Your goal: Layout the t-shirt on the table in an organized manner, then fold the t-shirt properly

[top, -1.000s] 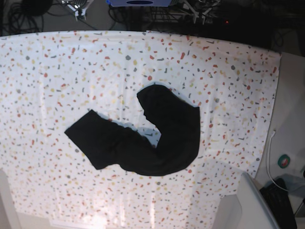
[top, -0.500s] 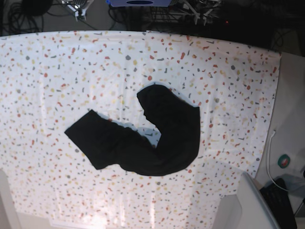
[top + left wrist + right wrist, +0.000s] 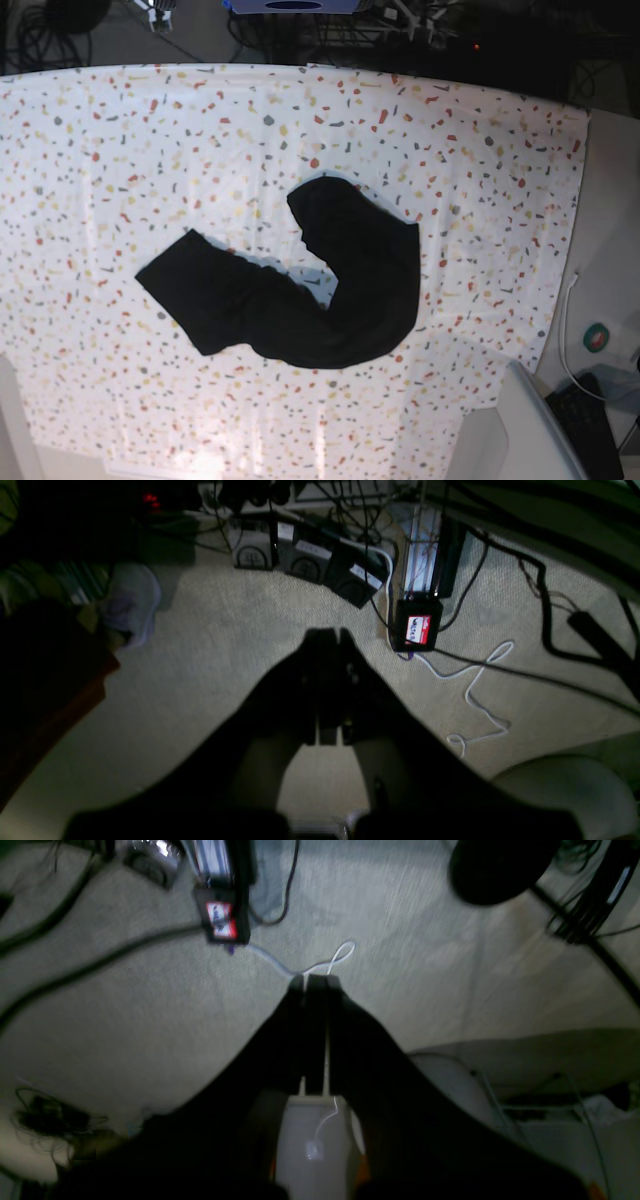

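In the base view, going L to R: the table (image 3: 90,150) has bare speckled cover on its L side, w/ neither arm over it. Near the middle lies the t-shirt (image 3: 300,290), bunched into a curved, hook-like heap: one lobe reaches out to the L, the other bends up toward the far side. No print shows, only black cloth, so it's prob. face-down or folded in on itself. R of it is more bare cover up to the table's R edge.

Wrist views explain why the arms are missing: both cams look down at carpet and cables, not the table, so the arms seem parked off the work area. Left gripper (image 3: 327,637) has fingers pressed together, holding nothing. Right gripper (image 3: 315,982) likewise closed and empty.

Judgement: layout step not yet begun; shirt first needs spreading flat.
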